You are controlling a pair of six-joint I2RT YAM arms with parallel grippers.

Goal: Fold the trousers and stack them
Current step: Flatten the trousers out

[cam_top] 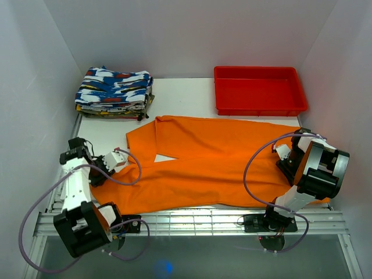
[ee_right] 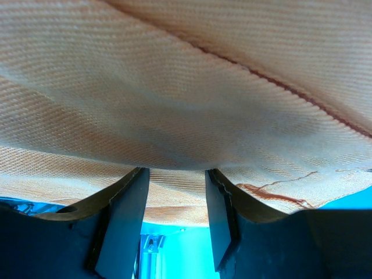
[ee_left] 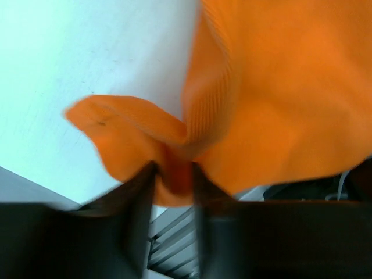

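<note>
1. Closest to me, the left hand (ee_left: pixel 173 174) is opening above a bunched-up corner of the trousers (cam_top: pixel 215 157) at their left end. It's just a little wad of cloth, so I'd guess a quick pinch could let it slip out, or grab one layer and leave the rest behind.
2. The right hand (ee_right: pixel 177 174) is at the other end, fingers partway apart with cloth draped across the tips. Honestly can't tell if it's got hold of anything. If it hasn't, one side goes up alone and the fold comes out crooked.
3. The near hem lies right by the metal slats (cam_top: pixel 203 221). Drag it low and I reckon it could snag there.
4. The trousers are plain bright orange, soft and floppy, with a fine ribbed weave and a stitched seam. They're spread across the middle of the smooth white tabletop (cam_top: pixel 180 99), rumpled at the left end.
5. Far back there's a stack of folded patterned clothes (cam_top: pixel 114 93) on the left, all soft edges. On the right is a stiff, glossy red plastic tray (cam_top: pixel 258 90), just beyond the trousers.
</note>
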